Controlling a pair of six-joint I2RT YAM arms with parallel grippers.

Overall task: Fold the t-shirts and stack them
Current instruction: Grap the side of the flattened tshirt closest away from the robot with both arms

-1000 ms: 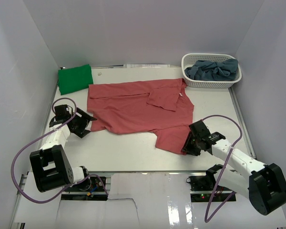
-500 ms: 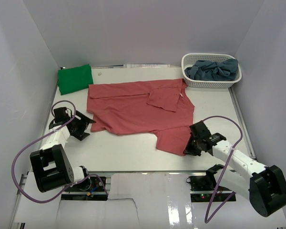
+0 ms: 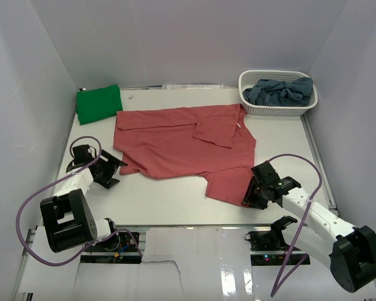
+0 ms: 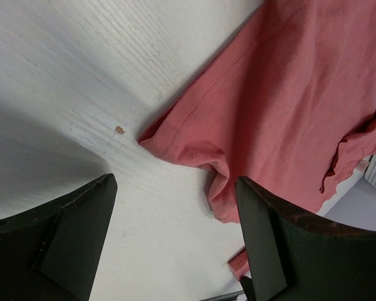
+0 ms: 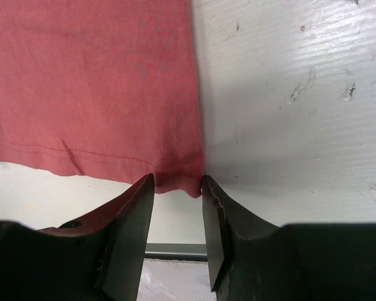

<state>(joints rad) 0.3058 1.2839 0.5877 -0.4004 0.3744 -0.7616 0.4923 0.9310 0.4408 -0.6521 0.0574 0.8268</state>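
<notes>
A salmon-red t-shirt (image 3: pixel 182 141) lies spread on the table, with one sleeve folded over its chest. My right gripper (image 3: pixel 248 195) is at the cuff corner of its near sleeve. In the right wrist view that corner (image 5: pixel 182 179) hangs between the parted fingers of this open gripper (image 5: pixel 178 185). My left gripper (image 3: pixel 117 170) stands wide open just left of the shirt's near left hem corner, holding nothing. A folded bright green t-shirt (image 3: pixel 98 103) lies at the far left. Grey-blue t-shirts (image 3: pixel 280 91) are heaped in the basket.
The white lattice basket (image 3: pixel 274 110) stands at the far right corner. White walls close in the table on three sides. A small brown speck (image 4: pixel 120 130) marks the tabletop near the left hem corner. Bare table lies in front of the shirt, between the arms.
Both grippers have shifted slightly toward the near edge. The shirt's near sleeve corner has slid a little with the right gripper.
</notes>
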